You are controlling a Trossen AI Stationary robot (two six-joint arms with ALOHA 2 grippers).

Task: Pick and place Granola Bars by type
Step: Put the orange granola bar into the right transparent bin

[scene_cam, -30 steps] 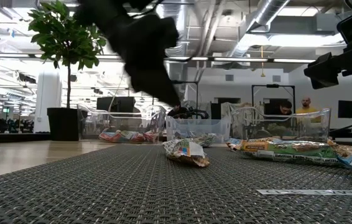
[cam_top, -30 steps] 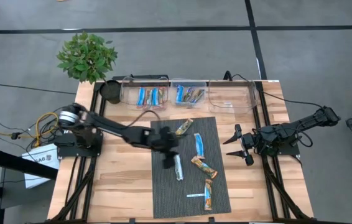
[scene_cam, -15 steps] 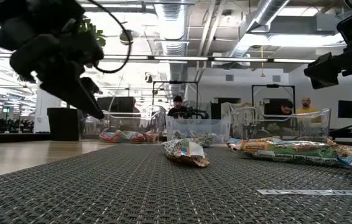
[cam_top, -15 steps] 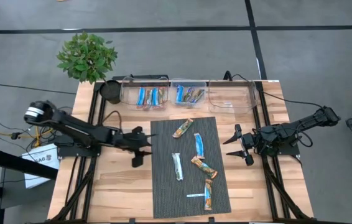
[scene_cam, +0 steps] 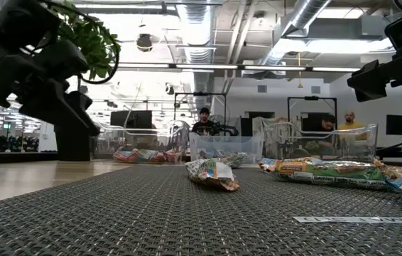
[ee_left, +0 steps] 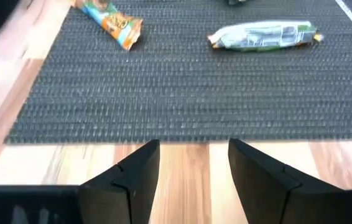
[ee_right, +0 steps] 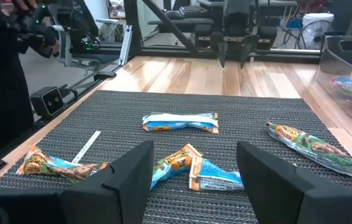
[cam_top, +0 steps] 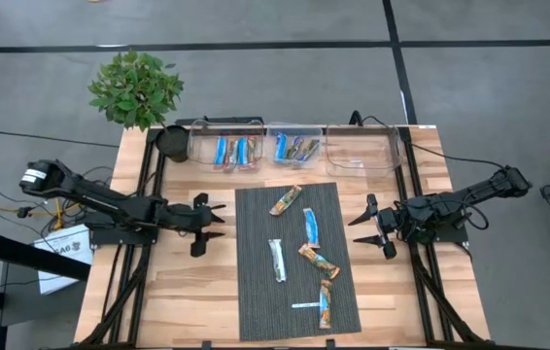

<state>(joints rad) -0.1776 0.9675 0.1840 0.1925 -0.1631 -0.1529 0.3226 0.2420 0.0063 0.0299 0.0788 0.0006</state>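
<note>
Shiny wrappers of the granola bars (ee_left: 263, 35) on the dark woven mat (ee_left: 194, 93): printing shows, but no word or brand can be read.
White sheet of paper (cam_top: 61, 248) beside the table's left frame: dark marks, too small to read.
Thin flat white strip (ee_right: 89, 147) on the mat: no legible marks.
Clear plastic bins (cam_top: 294, 146) at the table's far edge: no labels seen.
</note>
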